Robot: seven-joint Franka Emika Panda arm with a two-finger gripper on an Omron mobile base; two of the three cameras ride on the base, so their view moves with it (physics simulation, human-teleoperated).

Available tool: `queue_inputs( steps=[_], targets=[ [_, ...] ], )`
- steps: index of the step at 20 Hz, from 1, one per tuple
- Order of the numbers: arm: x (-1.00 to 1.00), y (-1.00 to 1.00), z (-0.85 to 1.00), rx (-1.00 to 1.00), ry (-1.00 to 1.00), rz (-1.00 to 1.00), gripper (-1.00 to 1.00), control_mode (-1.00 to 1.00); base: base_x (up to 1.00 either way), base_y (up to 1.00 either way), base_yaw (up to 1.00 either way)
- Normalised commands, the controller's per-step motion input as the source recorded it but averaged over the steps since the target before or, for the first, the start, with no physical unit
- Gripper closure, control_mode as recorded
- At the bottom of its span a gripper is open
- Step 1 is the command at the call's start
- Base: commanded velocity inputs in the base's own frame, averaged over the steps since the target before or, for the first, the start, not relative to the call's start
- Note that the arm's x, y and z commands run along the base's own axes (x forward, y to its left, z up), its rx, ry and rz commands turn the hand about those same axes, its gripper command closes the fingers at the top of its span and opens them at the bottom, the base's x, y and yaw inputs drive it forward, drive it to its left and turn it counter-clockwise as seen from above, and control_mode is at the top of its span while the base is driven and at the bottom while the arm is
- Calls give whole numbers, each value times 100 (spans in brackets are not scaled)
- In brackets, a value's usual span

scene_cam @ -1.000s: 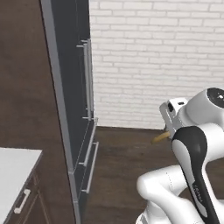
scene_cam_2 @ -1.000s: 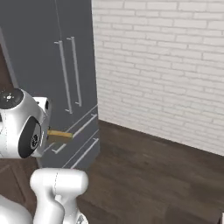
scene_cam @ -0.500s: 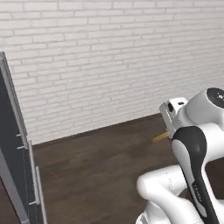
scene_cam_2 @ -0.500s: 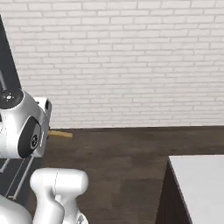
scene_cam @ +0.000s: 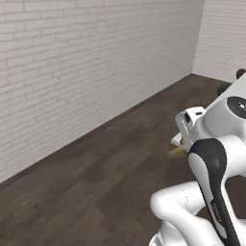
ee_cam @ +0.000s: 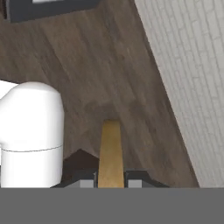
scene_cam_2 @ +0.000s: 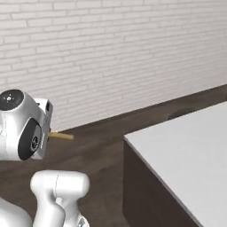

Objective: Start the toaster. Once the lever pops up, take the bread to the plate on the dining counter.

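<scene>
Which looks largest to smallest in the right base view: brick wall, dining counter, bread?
1. brick wall
2. dining counter, though it sits nearer the camera
3. bread, a thin tan sliver poking out beside the arm

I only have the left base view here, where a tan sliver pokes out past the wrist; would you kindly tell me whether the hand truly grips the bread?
Observer: Yes. In the hand view the bread stands edge-on between the two fingertips, so the hand is shut on it.
Operator: Thank you. Is the dining counter near?
Observer: The right base view has its white top over a dark base, close on the right.
Operator: And what lies beneath the slice?
Observer: Dark wood floor, with the white brick wall alongside.
</scene>
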Motion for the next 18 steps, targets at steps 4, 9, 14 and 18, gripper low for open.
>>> queue_inputs(
  steps=[4, 9, 14, 18],
  targets=[
    [0, 0, 0, 0, 0, 0, 100, 100, 52, 19, -60],
    [0, 0, 0, 0, 0, 0, 100, 100, 73, 47, -49],
    [0, 0, 0, 0, 0, 0, 100, 100, 84, 73, -40],
    [0, 0, 0, 0, 0, 0, 100, 100, 90, 67, -36]
  ],
)
